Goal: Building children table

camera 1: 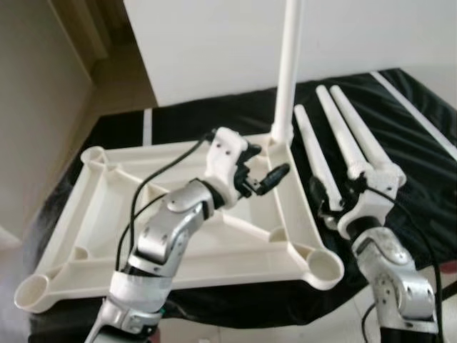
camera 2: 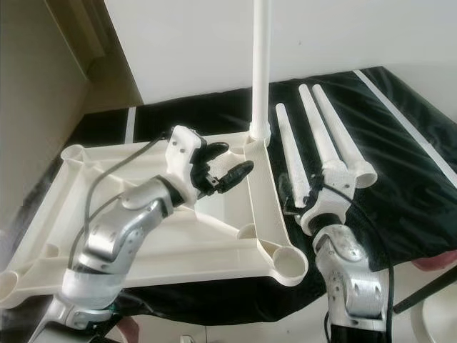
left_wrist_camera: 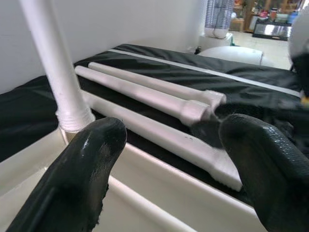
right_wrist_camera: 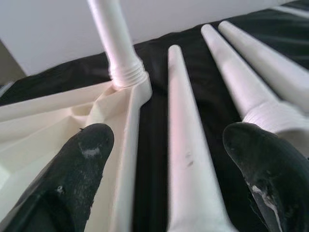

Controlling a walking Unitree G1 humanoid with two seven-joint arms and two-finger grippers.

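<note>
Left eye view: the upturned tabletop (camera 1: 107, 207) lies on a black-covered bed (camera 1: 421, 128), one leg (camera 1: 287, 64) already upright in its far corner, three loose legs (camera 1: 343, 136) beside it. Left wrist view: left pincer (left_wrist_camera: 169, 159) gapes empty near that socket. Right wrist view: right pincer (right_wrist_camera: 169, 159) straddles the nearest loose leg (right_wrist_camera: 186, 145), open, likely poised to grasp.
</note>
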